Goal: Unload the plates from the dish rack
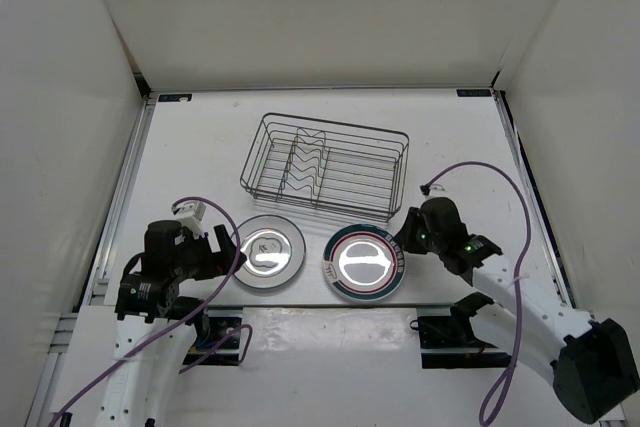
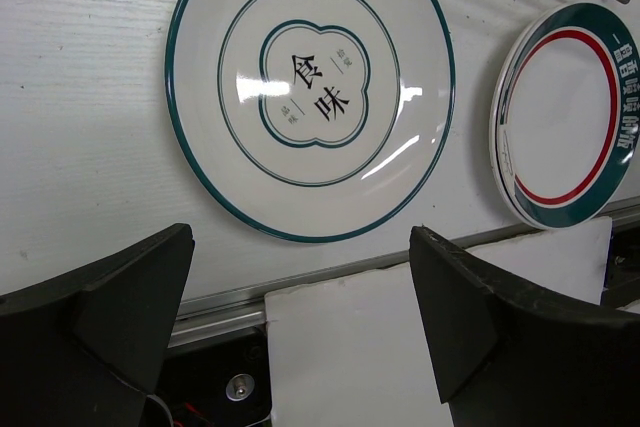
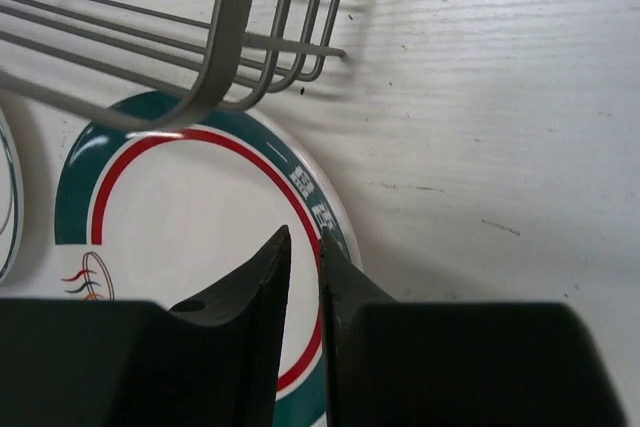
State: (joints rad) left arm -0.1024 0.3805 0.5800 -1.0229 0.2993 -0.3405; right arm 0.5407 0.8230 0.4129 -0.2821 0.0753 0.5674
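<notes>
Jaws on my left gripper are spread wide, just short of the teal-ringed white plate, which lies flat on the table. Those on my right gripper are pressed almost together, only a slit between them, over the edge of the teal-banded plate with its red ring, flat just beside the first. Behind both, the wire dish rack stands empty, with zigzag dividers left of the middle.
</notes>
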